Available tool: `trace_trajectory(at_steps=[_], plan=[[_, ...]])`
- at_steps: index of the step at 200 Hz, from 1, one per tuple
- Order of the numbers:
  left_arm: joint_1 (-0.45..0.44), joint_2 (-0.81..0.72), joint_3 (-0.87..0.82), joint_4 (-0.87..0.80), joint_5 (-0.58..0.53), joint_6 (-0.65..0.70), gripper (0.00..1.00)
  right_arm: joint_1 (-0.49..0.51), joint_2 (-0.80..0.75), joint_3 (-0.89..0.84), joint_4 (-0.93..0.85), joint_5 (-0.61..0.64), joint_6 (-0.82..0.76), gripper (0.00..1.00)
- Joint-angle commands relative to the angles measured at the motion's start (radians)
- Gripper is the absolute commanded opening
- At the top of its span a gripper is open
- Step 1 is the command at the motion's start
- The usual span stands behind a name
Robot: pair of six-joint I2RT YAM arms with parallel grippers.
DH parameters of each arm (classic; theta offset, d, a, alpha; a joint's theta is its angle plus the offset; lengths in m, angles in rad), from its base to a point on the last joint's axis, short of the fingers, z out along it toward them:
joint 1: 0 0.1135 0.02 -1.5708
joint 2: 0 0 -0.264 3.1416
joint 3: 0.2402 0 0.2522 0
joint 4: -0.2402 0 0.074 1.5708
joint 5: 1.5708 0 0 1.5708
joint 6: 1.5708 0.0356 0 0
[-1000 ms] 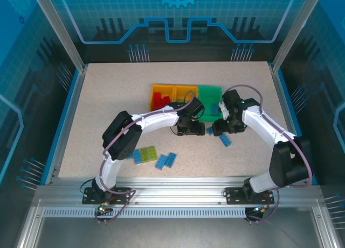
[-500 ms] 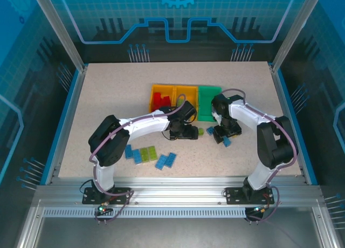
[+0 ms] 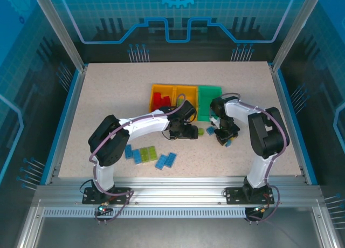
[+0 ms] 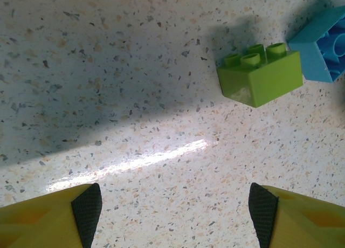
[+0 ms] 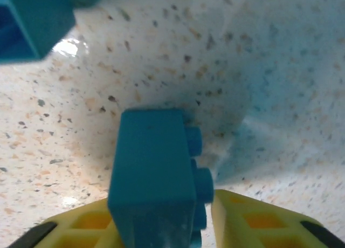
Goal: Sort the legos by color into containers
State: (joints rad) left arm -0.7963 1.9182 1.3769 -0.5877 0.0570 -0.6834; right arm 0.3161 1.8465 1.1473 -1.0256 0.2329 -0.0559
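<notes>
Joined containers (image 3: pixel 210 93): red legos (image 3: pixel 159 101) in left-end yellow bin. Wrist views, near containers: left tool (image 4: pixel 175 211) wide open, empty; right tool (image 5: pixel 161 226) clamped on blue lego (image 5: pixel 153 167).

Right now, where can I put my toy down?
The table left of the yellow bins is bare to its edge; so is the strip right of the green bin. Crowded: in front of the bins, where the left hand, a green brick and the right hand with a blue brick sit, and the brick cluster nearer the front.
</notes>
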Motion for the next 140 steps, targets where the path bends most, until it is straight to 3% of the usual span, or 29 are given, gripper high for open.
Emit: trace_trajectory(at_steps=[1, 23, 54, 88, 107, 140], plan=[[0.006, -0.024, -0.001, -0.006, -0.014, -0.021, 0.76, 0.016, -0.006, 0.008, 0.021, 0.009, -0.002, 0.27], [0.006, -0.012, 0.015, -0.011, -0.015, -0.021, 0.76, 0.021, -0.061, -0.005, 0.035, 0.007, -0.005, 0.16], [0.006, 0.005, 0.040, -0.024, -0.019, -0.019, 0.76, 0.020, -0.183, 0.009, 0.024, -0.033, 0.000, 0.13], [0.006, 0.016, 0.058, -0.033, -0.028, -0.018, 0.76, -0.017, -0.284, 0.110, 0.058, -0.187, 0.053, 0.14], [0.005, 0.023, 0.065, -0.031, -0.025, -0.021, 0.76, -0.026, -0.260, 0.178, 0.114, -0.233, 0.129, 0.15], [-0.003, 0.042, 0.093, -0.031, -0.022, -0.016, 0.76, -0.026, -0.082, 0.336, 0.119, -0.157, 0.234, 0.15]])
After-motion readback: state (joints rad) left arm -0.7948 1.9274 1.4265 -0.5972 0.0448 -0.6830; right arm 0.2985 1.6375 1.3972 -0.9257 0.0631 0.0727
